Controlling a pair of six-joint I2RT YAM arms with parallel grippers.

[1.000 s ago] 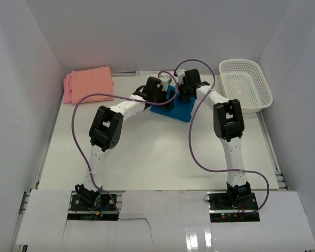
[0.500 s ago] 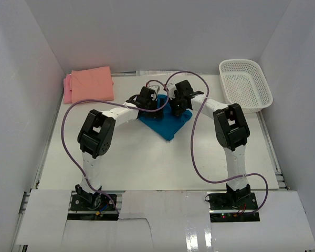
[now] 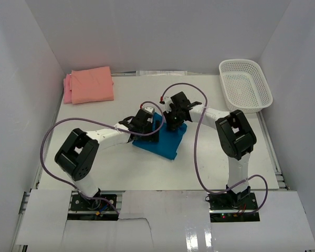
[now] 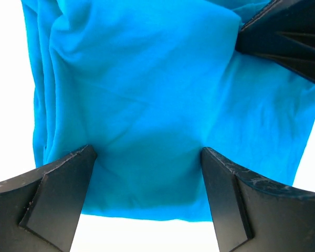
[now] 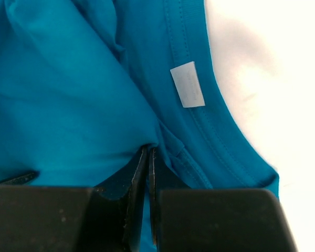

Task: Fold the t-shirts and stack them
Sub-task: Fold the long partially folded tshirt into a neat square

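As the teal t-shirt [image 3: 165, 144] lies central, the basket [image 3: 239, 61] stands well apart.

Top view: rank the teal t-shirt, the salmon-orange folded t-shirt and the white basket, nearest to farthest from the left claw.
1. teal t-shirt: directly beneath the left claw, mid-table.
2. salmon-orange t-shirt: far left corner.
3. white basket: far right corner.

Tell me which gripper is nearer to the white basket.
Right. The right gripper, shut on the teal t-shirt, is to the left of the white basket. The left gripper, open over the same shirt, lies even farther left.
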